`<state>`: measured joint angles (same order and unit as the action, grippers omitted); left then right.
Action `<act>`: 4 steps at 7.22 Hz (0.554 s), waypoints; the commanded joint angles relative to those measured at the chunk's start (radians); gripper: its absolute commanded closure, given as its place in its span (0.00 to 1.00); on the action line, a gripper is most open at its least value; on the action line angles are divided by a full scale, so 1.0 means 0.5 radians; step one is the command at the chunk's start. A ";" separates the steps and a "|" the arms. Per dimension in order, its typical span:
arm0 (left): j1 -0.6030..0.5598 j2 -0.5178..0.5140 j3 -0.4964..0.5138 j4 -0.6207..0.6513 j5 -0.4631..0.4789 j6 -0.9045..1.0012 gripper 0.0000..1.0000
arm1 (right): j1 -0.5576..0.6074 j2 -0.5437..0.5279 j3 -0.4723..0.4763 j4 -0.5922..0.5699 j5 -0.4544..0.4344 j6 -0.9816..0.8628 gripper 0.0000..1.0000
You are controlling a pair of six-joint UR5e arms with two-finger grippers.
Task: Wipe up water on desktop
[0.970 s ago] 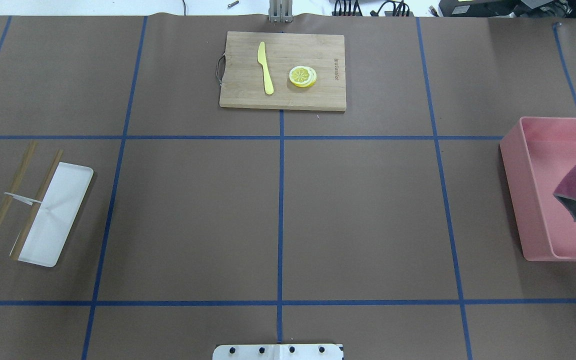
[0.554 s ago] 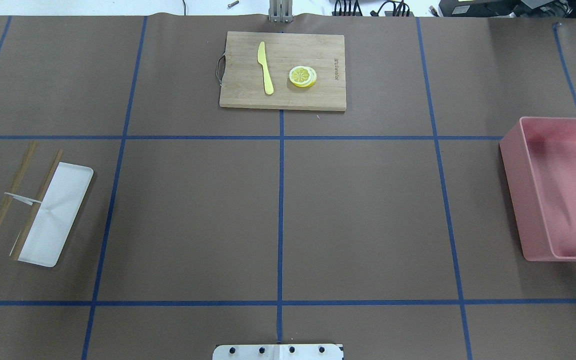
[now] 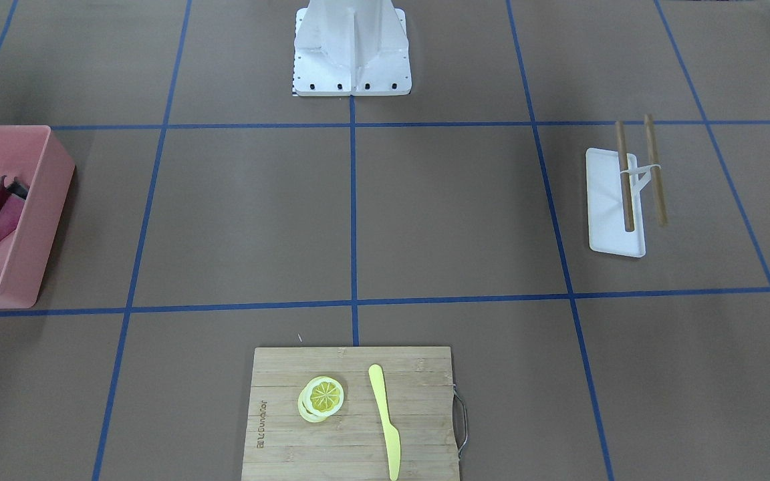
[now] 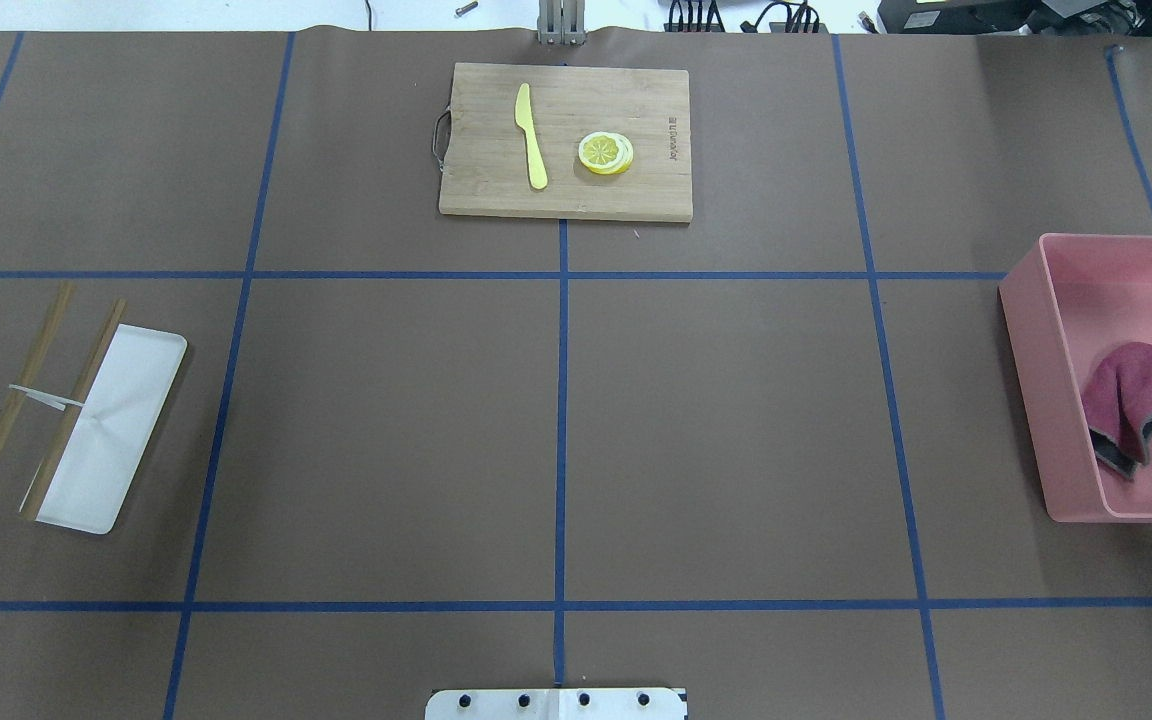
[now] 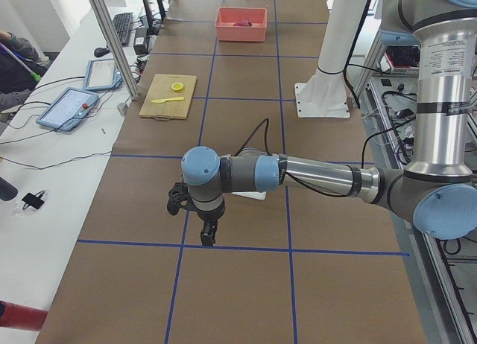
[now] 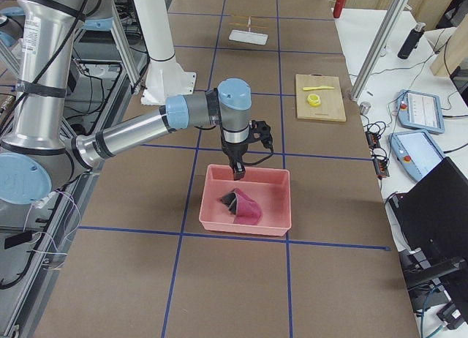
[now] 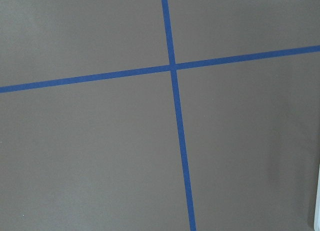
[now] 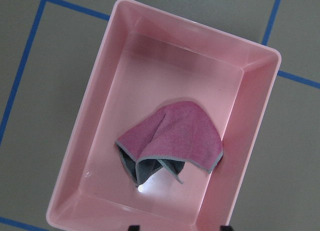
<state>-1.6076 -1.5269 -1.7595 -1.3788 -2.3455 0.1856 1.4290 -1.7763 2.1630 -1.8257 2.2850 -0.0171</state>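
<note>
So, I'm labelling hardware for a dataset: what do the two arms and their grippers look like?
The left arm and right arm match: silver tubes joined by grey housings with round light-blue caps. The left gripper and right gripper are black, with two slim fingers. A black cable loops near each wrist. No markings are readable.

Cloth (image 4: 1131,395) in bin (image 4: 1031,370) on desktop (image 4: 736,430)

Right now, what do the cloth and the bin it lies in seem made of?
Cloth: soft, microfibre-like fabric, magenta face, grey underside with stitched edging; it slumps in folds. Bin: rigid pink plastic, probably, with smooth walls and a glossy glare on its floor.
</note>
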 commanded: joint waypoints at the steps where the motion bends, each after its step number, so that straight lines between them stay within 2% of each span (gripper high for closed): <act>1: 0.000 0.001 0.000 0.006 0.000 0.000 0.01 | 0.001 -0.024 -0.296 0.219 -0.020 0.209 0.00; 2: 0.000 0.004 0.000 0.003 0.000 0.000 0.01 | 0.004 -0.064 -0.456 0.458 -0.014 0.227 0.00; 4: 0.000 0.010 0.000 0.000 0.000 0.003 0.01 | 0.053 -0.147 -0.472 0.519 -0.017 0.224 0.00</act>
<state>-1.6076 -1.5235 -1.7595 -1.3777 -2.3455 0.1866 1.4435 -1.8159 1.9488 -1.6002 2.2770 0.0948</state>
